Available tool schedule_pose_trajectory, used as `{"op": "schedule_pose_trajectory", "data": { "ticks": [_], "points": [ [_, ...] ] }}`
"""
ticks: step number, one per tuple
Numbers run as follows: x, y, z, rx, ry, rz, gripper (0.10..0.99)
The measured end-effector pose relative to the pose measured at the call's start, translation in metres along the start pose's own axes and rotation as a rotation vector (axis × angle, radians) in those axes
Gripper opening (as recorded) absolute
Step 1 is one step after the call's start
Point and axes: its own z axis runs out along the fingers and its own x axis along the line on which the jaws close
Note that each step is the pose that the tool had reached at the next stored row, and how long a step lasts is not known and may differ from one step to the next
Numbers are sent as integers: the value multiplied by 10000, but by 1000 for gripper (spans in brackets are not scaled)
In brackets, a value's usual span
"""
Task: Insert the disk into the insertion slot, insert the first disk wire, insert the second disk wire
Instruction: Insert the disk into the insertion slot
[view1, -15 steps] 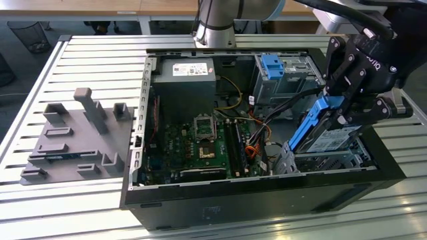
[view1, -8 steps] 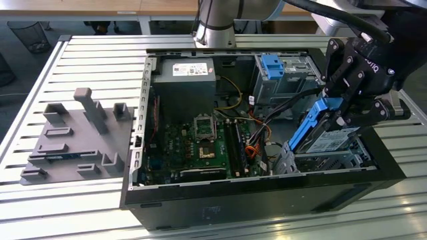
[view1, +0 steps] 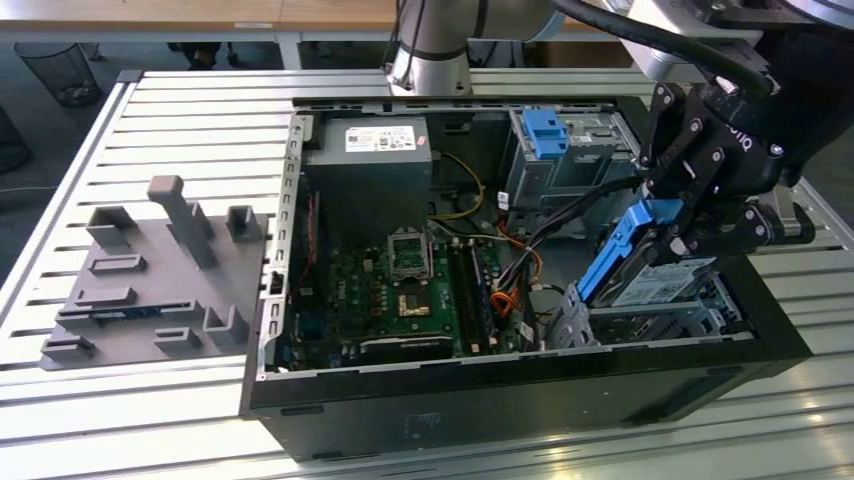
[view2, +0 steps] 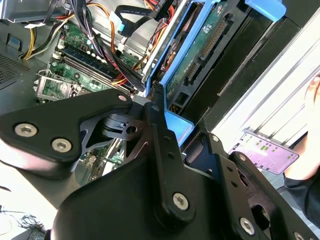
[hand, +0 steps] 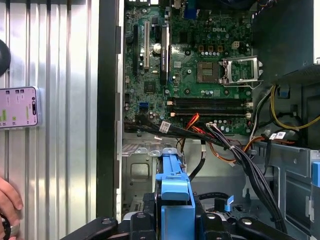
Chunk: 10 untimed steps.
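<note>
Jaws are clamped tight on the blue carrier, one black finger (view2: 160, 145) pressed on each side of the plastic, so the gripper (view1: 694, 232) has the disk (view1: 654, 285) firmly in hand. The disk hangs steeply tilted at the exterior view's right, its low end down at the mouth of the insertion slot (view1: 681, 318). Whether it is touching the perforated metal, I can't tell. It is not seated flat yet.

By the look of it, this drive is a dense, rigid slab, heavy for its size. The second wrist view shows its green circuit board (view2: 205, 45) bare on the underside, so that face is the fragile one. The carrier rails are the place to hold it, though the plastic may flex a little under pressure.

Moving out, a bundle of cables (view1: 514, 270) lies just beside the bay, and the motherboard (view1: 414, 290) is further in. The taller grey cage (view1: 567, 150) with its blue tab stands behind, all inside the open computer case (view1: 534, 400).
</note>
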Motion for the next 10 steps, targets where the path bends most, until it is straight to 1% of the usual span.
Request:
{"op": "schedule_pose_trajectory", "data": {
  "ticks": [10],
  "points": [
    [2, -1, 61, 0, 1, 0, 365]
  ]
}}
